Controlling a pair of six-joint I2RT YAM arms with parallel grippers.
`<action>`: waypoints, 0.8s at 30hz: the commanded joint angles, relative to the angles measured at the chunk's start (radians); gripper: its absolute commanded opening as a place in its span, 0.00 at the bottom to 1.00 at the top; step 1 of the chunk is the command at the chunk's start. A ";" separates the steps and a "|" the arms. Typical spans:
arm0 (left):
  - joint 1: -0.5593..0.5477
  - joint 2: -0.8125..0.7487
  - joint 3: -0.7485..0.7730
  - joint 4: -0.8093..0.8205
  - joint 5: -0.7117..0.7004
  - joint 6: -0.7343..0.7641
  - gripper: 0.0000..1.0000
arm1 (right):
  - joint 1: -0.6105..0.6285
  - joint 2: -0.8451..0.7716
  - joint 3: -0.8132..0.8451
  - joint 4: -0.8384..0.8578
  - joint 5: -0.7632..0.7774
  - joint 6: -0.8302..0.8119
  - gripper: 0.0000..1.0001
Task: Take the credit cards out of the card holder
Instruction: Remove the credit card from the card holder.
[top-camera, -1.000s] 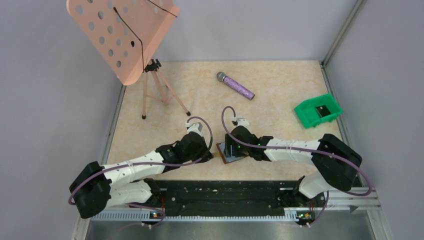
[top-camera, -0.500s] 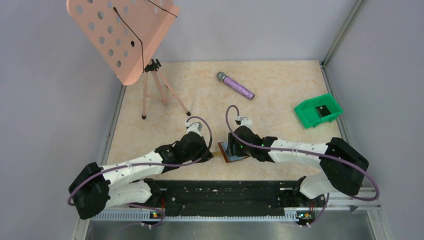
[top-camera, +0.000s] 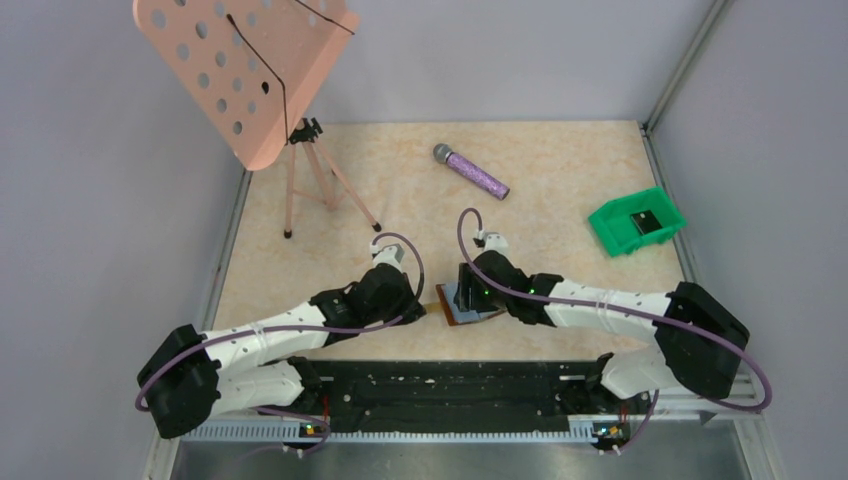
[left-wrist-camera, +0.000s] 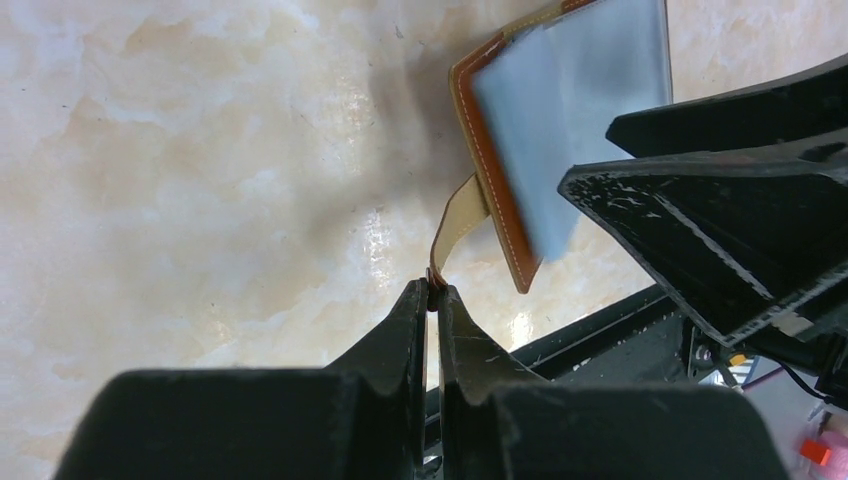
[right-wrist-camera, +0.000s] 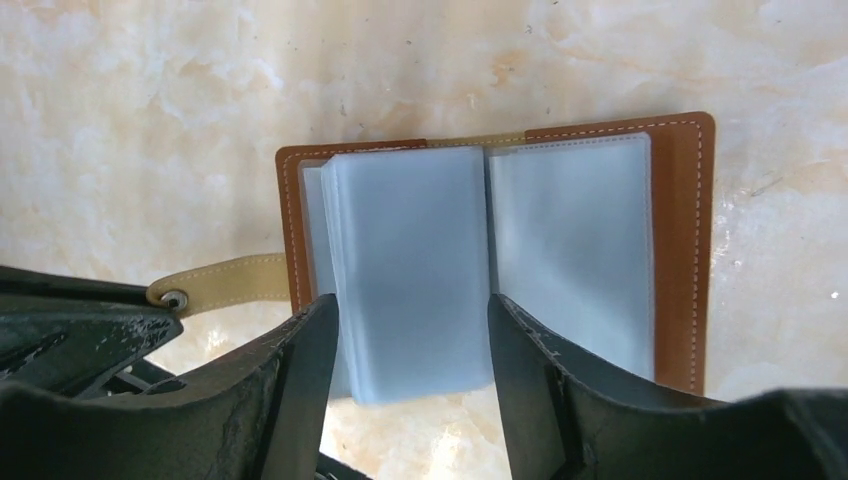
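The brown leather card holder (top-camera: 462, 312) lies open on the table between my two grippers. In the right wrist view (right-wrist-camera: 680, 250) its two grey-blue inner panels face up. My left gripper (left-wrist-camera: 432, 290) is shut on the end of the holder's tan strap (left-wrist-camera: 462, 212), to the holder's left (top-camera: 420, 304). My right gripper (right-wrist-camera: 410, 330) is open above the holder (top-camera: 472, 296), one finger on each side of the left stack of grey-blue sleeves (right-wrist-camera: 405, 260). No loose credit card shows on the table.
A green plastic bin (top-camera: 612, 232) with a dark flat item inside stands at the right. A purple microphone (top-camera: 472, 171) lies at the back. A pink music stand on a tripod (top-camera: 300, 190) stands at the back left. A black rail (top-camera: 440, 385) runs along the near edge.
My right arm has shifted a little to the right and over the holder. More of the grey-blue inner panels now shows. The left gripper has stayed on the strap.
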 joint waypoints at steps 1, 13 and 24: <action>0.005 -0.011 -0.005 0.012 -0.025 0.007 0.00 | 0.007 -0.053 -0.007 -0.011 0.002 -0.008 0.61; 0.005 -0.002 -0.002 0.020 -0.018 0.006 0.00 | 0.014 -0.017 -0.011 0.038 -0.055 -0.012 0.67; 0.005 -0.006 -0.002 0.019 -0.015 0.004 0.00 | 0.031 0.076 0.035 0.038 -0.027 -0.012 0.72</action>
